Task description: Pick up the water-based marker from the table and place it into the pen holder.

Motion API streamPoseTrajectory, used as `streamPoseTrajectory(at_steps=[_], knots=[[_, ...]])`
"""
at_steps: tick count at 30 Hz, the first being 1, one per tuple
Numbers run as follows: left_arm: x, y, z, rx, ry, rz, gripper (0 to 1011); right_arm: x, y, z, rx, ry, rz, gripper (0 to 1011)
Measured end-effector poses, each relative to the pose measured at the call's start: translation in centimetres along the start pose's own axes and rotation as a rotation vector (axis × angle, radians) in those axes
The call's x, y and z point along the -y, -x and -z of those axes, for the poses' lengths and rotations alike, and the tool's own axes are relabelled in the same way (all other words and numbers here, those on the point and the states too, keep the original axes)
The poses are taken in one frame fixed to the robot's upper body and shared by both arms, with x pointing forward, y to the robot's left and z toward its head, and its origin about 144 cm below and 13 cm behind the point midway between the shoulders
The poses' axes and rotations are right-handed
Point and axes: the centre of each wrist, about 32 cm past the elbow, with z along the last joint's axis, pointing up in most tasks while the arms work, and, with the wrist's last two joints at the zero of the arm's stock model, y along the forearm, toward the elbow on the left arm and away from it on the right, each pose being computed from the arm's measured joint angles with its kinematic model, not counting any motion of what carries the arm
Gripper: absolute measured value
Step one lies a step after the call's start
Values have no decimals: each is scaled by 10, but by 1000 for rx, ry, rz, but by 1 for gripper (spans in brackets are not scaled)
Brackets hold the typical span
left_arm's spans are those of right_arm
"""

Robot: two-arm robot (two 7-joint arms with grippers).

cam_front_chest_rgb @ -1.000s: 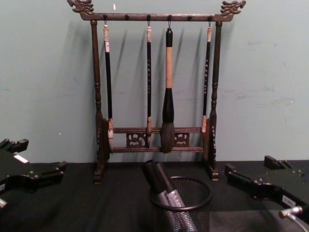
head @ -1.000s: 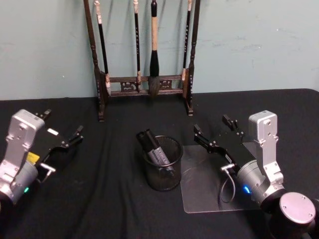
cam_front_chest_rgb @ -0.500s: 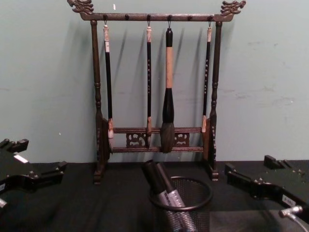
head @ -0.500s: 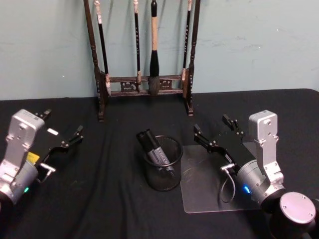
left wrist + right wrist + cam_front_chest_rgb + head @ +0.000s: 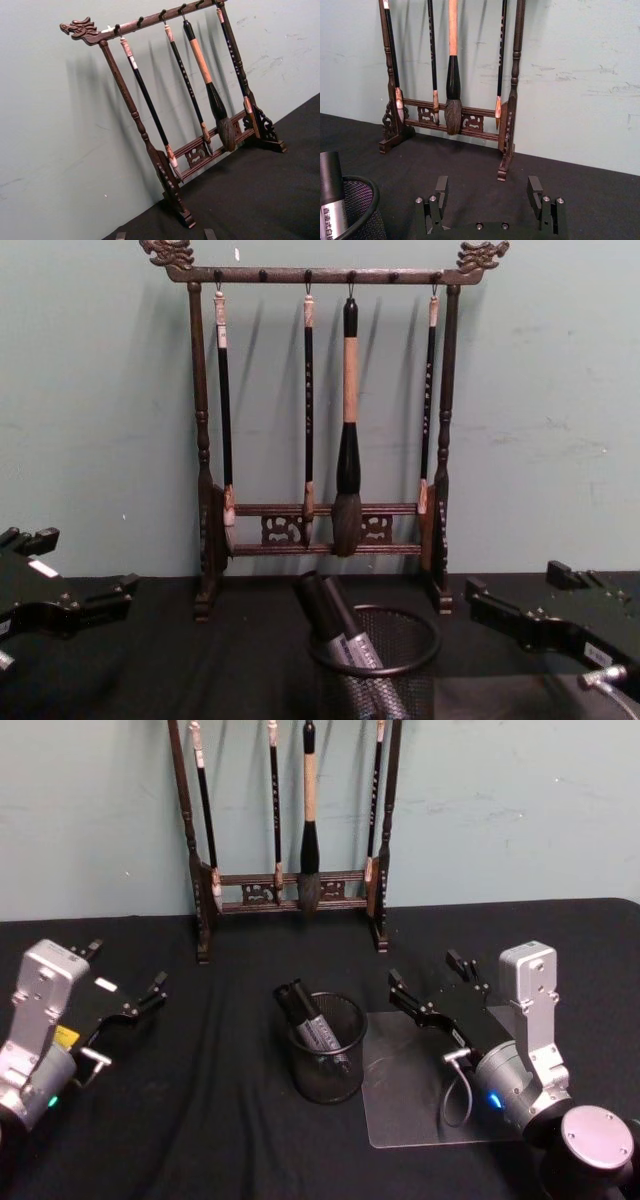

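Observation:
The black wire-mesh pen holder (image 5: 327,1072) stands upright on the black cloth at the table's middle, also seen in the chest view (image 5: 400,680) and the right wrist view (image 5: 362,220). The water-based marker (image 5: 312,1020), with a black cap and a grey labelled barrel, leans inside it, cap end up and tilted to the left (image 5: 335,625) (image 5: 330,202). My left gripper (image 5: 128,965) (image 5: 88,560) hovers open and empty at the left. My right gripper (image 5: 422,968) (image 5: 512,580) (image 5: 488,192) is open and empty just right of the holder.
A tall dark wooden brush rack (image 5: 290,890) (image 5: 325,530) (image 5: 195,150) (image 5: 455,115) with several hanging brushes stands against the wall behind the holder. A clear plastic sheet (image 5: 410,1100) lies flat under my right arm. Black cloth covers the table.

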Motion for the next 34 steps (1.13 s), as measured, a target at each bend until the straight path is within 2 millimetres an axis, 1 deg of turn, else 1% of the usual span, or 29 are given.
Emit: streamPoseTrajectory(at_steps=[34], knots=[[0,0,0,0,0,0,1009,0,0,0,0,0,0,1002]])
